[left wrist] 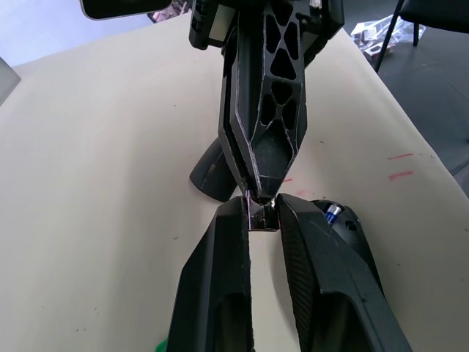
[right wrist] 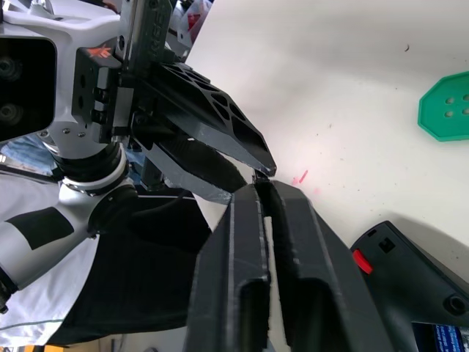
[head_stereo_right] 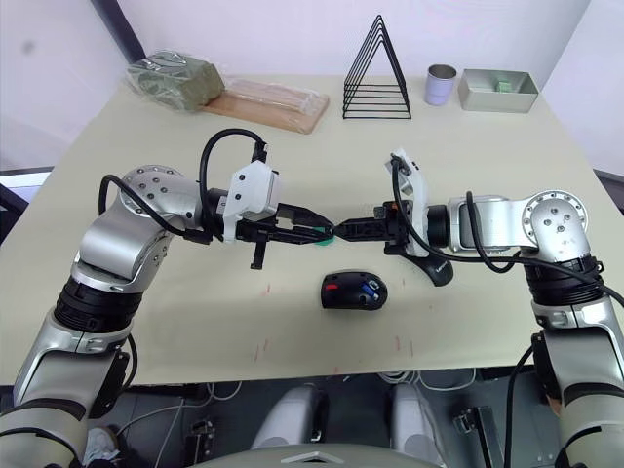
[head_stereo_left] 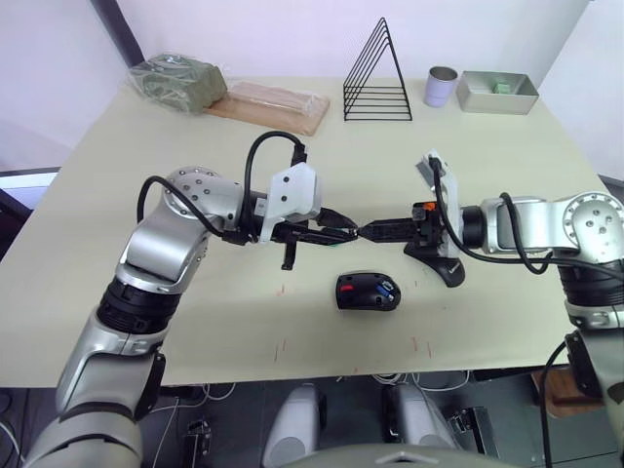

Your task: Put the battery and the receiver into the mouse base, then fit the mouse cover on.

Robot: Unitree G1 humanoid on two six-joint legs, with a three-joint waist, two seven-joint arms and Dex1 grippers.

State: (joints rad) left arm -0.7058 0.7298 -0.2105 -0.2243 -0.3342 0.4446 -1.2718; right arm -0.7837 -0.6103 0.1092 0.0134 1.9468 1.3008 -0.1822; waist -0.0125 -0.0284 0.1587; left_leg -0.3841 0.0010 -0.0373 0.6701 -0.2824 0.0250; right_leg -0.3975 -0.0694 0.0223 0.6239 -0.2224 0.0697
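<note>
My left gripper [head_stereo_left: 351,234] and right gripper [head_stereo_left: 369,232] meet tip to tip above the middle of the table. The tiny receiver [left wrist: 261,215] sits pinched between the left fingertips, and the closed tips of the right gripper press on its other end. The mouse base [head_stereo_left: 369,291] lies open on the table just below and nearer me, showing a red part and the blue battery [head_stereo_left: 388,290] inside. The glossy black mouse cover [head_stereo_left: 449,269] rests on the table under my right wrist.
A green scalloped disc [right wrist: 447,106] lies on the table beneath the left gripper. At the far edge stand a black wire rack [head_stereo_left: 378,78], a metal cup [head_stereo_left: 441,86], a grey tray [head_stereo_left: 497,93], a wooden board [head_stereo_left: 268,105] and a green bag [head_stereo_left: 178,80].
</note>
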